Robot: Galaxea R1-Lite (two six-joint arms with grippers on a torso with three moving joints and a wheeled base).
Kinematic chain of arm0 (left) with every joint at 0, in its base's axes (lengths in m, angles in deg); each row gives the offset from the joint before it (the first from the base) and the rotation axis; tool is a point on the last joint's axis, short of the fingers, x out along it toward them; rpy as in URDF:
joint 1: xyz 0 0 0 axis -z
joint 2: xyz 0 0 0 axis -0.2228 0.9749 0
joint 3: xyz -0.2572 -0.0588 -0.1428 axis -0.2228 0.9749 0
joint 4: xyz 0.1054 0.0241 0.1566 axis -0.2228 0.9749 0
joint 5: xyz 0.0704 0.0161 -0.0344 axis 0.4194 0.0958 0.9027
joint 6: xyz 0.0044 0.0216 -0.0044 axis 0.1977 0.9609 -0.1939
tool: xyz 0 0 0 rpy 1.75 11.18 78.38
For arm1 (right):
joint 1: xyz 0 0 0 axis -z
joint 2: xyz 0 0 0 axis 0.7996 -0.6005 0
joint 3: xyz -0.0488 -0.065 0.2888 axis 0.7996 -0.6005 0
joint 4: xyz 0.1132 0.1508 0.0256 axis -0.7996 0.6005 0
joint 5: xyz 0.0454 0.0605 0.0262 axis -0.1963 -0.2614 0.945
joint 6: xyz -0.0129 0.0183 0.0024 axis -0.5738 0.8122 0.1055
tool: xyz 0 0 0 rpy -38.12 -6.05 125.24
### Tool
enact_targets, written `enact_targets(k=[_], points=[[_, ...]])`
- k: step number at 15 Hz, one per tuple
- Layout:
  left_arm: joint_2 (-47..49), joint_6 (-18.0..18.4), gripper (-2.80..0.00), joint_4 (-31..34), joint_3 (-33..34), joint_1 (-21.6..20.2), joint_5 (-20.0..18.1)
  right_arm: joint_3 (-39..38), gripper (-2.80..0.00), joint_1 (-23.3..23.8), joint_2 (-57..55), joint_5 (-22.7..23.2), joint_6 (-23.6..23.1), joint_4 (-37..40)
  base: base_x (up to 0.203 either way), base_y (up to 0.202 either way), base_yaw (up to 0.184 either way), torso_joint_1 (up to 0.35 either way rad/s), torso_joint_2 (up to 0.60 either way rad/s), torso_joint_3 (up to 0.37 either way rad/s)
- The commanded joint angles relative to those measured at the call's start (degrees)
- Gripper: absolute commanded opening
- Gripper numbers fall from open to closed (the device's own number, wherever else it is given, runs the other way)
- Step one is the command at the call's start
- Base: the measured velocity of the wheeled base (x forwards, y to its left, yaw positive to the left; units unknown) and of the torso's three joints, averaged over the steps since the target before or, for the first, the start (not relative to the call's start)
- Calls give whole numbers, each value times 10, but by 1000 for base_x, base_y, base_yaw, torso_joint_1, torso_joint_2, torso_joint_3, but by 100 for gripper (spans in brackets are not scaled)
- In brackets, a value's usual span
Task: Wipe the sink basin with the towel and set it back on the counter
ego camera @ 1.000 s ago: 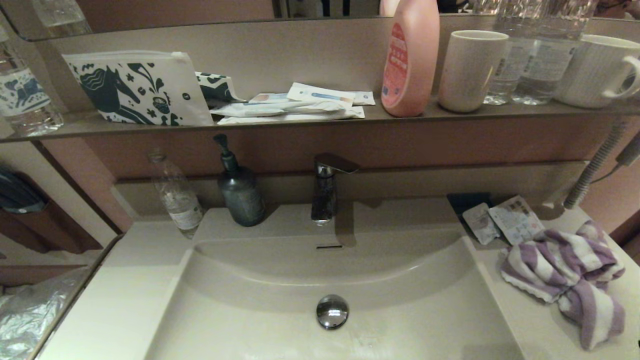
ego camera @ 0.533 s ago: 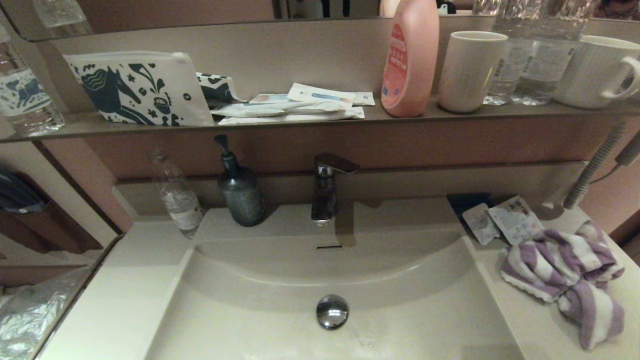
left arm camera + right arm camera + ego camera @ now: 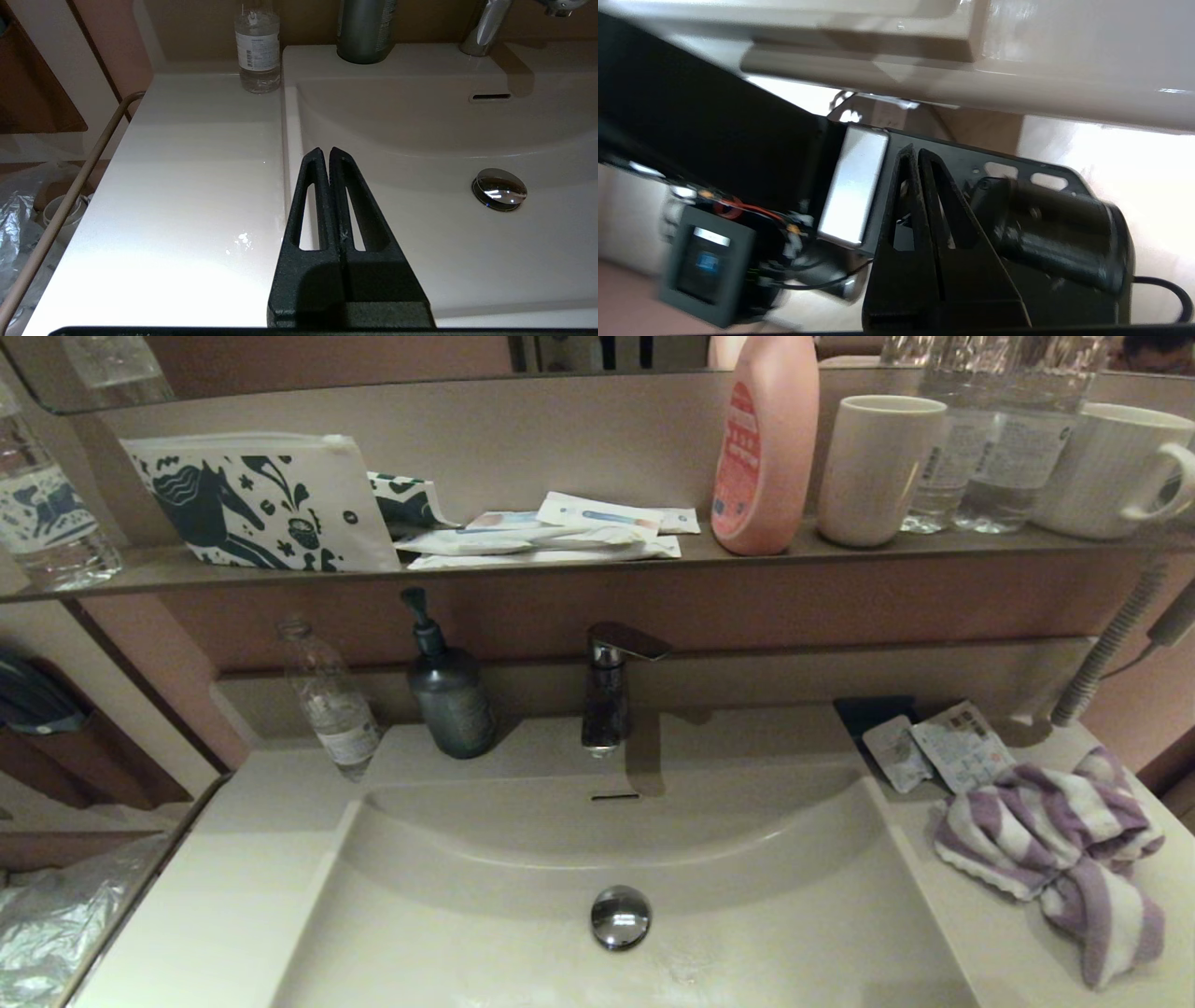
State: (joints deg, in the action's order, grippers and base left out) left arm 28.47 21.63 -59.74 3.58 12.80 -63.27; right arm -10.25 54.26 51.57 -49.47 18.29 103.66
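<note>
The purple-and-white striped towel [image 3: 1055, 859] lies crumpled on the cream counter [image 3: 990, 933] to the right of the sink basin [image 3: 523, 943]. The basin holds only its chrome drain plug [image 3: 620, 917]. Neither gripper shows in the head view. In the left wrist view my left gripper [image 3: 325, 151] is shut and empty, above the basin's left rim [image 3: 289, 140]. In the right wrist view my right gripper [image 3: 915, 151] is shut with nothing held, down below the counter's edge, in front of parts of the robot's own body; the towel is out of that view.
A faucet [image 3: 607, 686], a dark pump bottle [image 3: 448, 695] and a clear bottle [image 3: 331, 705] stand behind the basin. Small sachets [image 3: 938, 747] lie beside the towel. The brown shelf [image 3: 597, 565] above carries a horse-print pouch [image 3: 252, 504], a pink bottle [image 3: 766, 448] and mugs [image 3: 878, 467].
</note>
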Motion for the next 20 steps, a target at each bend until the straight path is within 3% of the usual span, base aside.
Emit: enact_targets(k=[1,3,7,14,16,20], points=[[0,0,-280,0,0,0,0,-14,-280,-39,75,-23,16,6,0,0,0,0,0,0],[0,0,-280,0,0,0,0,-26,-280,-31,91,-28,53,-16,0,0,0,0,0,0],[0,0,-280,0,0,0,0,-125,-280,-13,168,-64,63,-147,0,0,0,0,0,0],[0,0,-280,0,0,0,0,-358,-280,-11,227,-161,62,-512,0,0,0,0,0,0],[0,0,-280,0,0,0,0,-406,-280,-11,227,-166,60,-588,0,0,0,0,0,0],[0,0,-280,0,0,0,0,-453,-280,-11,227,-170,9,-654,0,0,0,0,0,0]])
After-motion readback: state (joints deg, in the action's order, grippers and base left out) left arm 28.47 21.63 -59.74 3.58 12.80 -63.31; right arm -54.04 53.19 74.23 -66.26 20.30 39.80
